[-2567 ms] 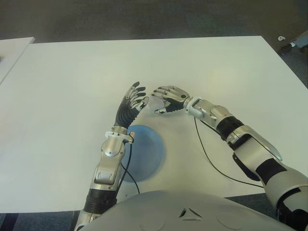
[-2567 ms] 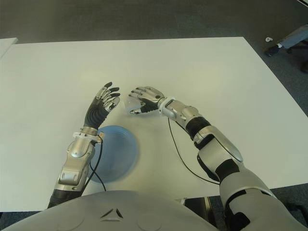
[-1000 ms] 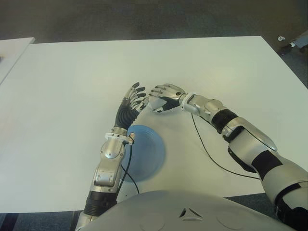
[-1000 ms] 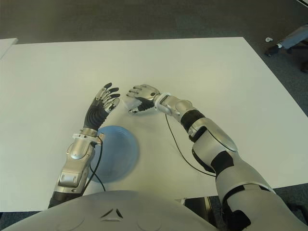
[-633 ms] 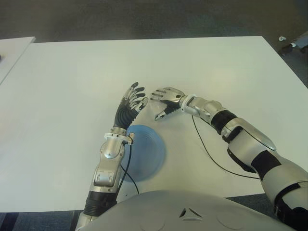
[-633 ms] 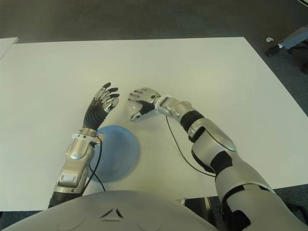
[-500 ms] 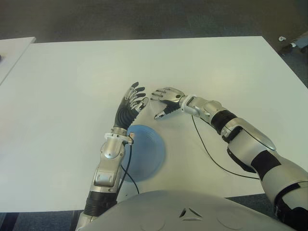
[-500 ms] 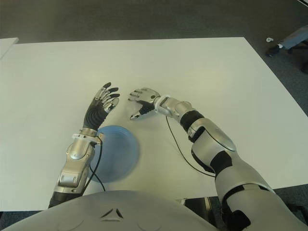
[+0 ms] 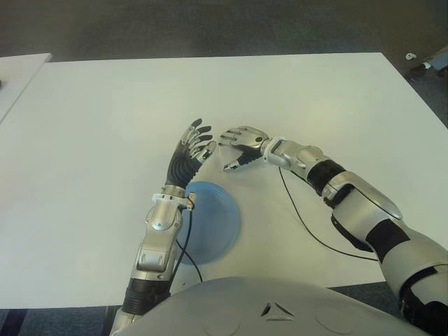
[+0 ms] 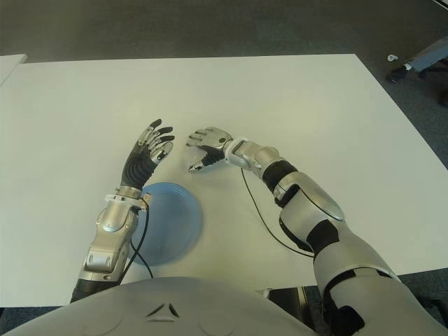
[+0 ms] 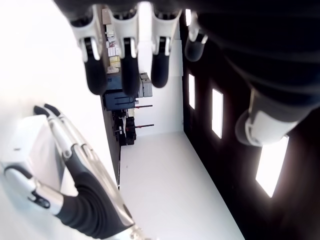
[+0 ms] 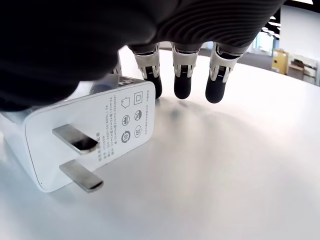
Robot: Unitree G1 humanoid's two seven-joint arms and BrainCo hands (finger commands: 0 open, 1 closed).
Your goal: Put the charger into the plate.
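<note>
Right robot hand (image 9: 241, 143) arches loosely over the white plastic two-pin charger (image 12: 85, 137), fingers unclosed; curling carelessly could nudge it along the desk (image 9: 315, 105).

The two eye views are looking down and forward from the robot's head onto the white surface (image 9: 294, 98), taking in both arms, the blue plate (image 9: 213, 220) and dark floor beyond the far edge; the right eye is sitting slightly to the side, so everything is shifting leftward in it. The left wrist view is looking from close behind the left robot hand (image 11: 125, 50), catching the right robot hand (image 11: 60, 165) farther off. The right wrist view is looking from under its palm, very near the white charger (image 12: 85, 135).
</note>
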